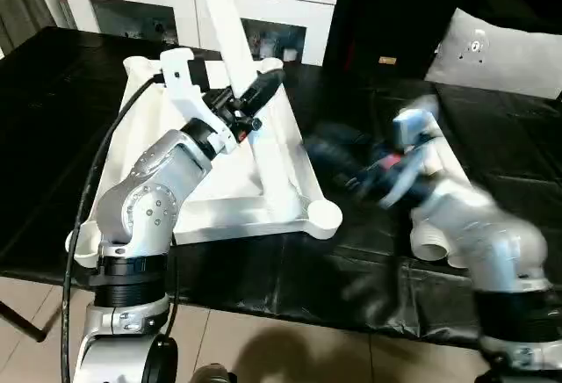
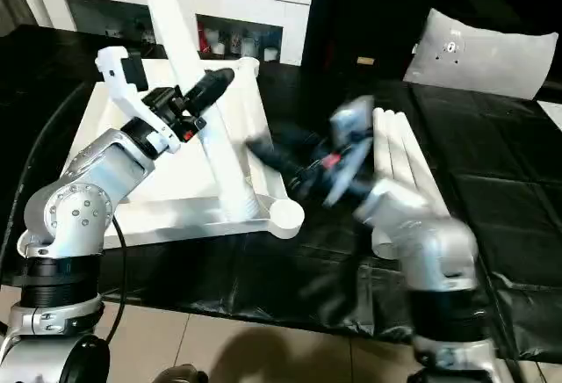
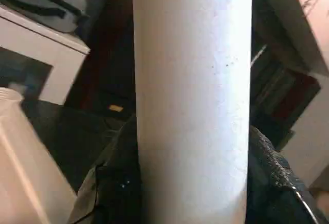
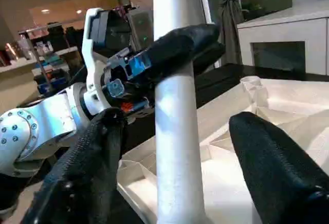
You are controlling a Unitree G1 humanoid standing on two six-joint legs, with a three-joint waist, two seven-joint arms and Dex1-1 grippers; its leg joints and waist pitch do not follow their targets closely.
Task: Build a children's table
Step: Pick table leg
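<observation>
Left eye view has the bench [image 1: 263,286], draped in wrinkled glossy black sheeting, ending just past the robot's silver forearms, with pale tiled floor [image 1: 290,348] open along that near edge. At about 10 o'clock the children's table top [image 1: 219,212] lies upside down, white smooth plastic with ribbed underside and rounded corner sockets, its near right corner well inside the bench edge. One long round tapered leg [image 1: 230,36] is held in the air over it, leaning away toward 12 o'clock. The left gripper [image 1: 248,102] is clamped around this leg partway up, black fingers on either side. At 3 o'clock the right gripper [image 2: 272,156] is blurred, close to the leg's lower part; in its wrist view its black fingers [image 4: 267,167] stand spread on both sides of the leg without touching. Spare legs [image 2: 399,159] lie side by side behind the right arm. Farther off are a grey-white curved panel at 2 o'clock and white glass-door cabinets [image 1: 132,1] at 11 o'clock.
</observation>
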